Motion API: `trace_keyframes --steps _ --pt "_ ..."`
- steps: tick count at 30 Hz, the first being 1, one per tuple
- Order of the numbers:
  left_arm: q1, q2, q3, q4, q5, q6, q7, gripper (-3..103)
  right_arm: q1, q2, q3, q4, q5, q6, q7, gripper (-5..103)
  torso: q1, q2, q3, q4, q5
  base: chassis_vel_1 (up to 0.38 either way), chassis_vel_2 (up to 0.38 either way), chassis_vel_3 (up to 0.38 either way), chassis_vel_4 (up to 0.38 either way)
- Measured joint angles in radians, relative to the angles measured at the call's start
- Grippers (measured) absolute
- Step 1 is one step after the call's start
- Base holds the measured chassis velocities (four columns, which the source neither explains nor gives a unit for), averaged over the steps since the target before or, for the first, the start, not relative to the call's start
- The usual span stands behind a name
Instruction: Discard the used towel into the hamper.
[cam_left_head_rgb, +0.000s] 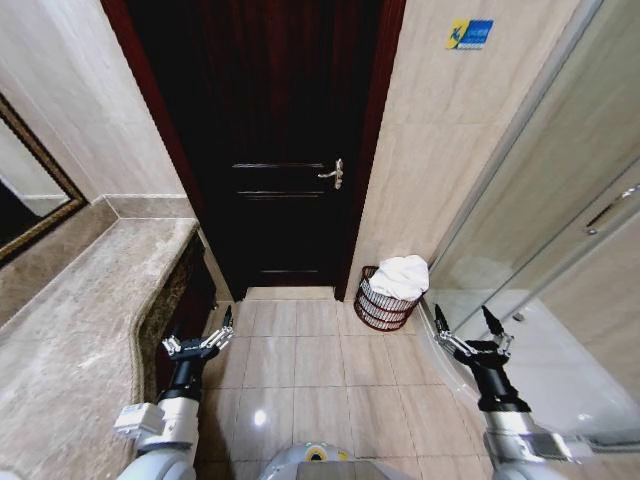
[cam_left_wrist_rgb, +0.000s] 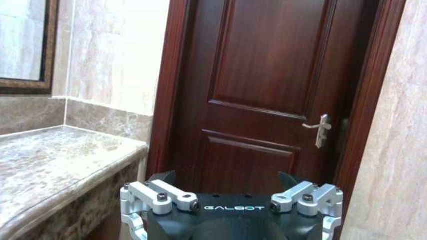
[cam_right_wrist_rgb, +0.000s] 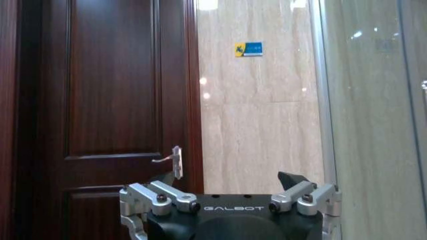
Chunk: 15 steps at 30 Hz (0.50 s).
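Head view has the towel (cam_left_head_rgb: 403, 276) already heaped in the hamper (cam_left_head_rgb: 386, 299), on the floor by the door (cam_left_head_rgb: 270, 150). Both claws, left (cam_left_head_rgb: 201, 340) and right (cam_left_head_rgb: 470, 330), hang wide and empty. Towel looks piled above the rim, I think, so a bump from the base could spill it.

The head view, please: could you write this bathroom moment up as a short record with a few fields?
Setting: tiled bathroom floor before a dark wooden door
Hamper: hamper on the floor right of the door, against the wall
Towel: white towel heaped in the hamper, rising above its rim
Left tool: left tool open, empty, raised beside the marble counter
Right tool: right tool open, empty, near the shower glass
Contact: neither tool touches the hamper or towel
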Motion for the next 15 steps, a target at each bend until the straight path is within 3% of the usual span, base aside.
trace_keyframes --steps 8,15 --pt "0.000 0.000 0.000 0.000 0.000 0.000 0.000 100 0.000 0.000 0.000 0.000 0.000 0.000 0.000 100 -0.001 0.001 -0.001 -0.0001 -0.0003 0.162 -0.139 -0.126 0.131" --pt "0.000 0.000 0.000 0.000 0.000 0.000 0.000 100 0.000 0.000 0.000 0.000 0.000 0.000 0.000 100 0.000 0.000 0.000 0.0001 -0.0001 -0.016 0.010 0.006 -0.006"
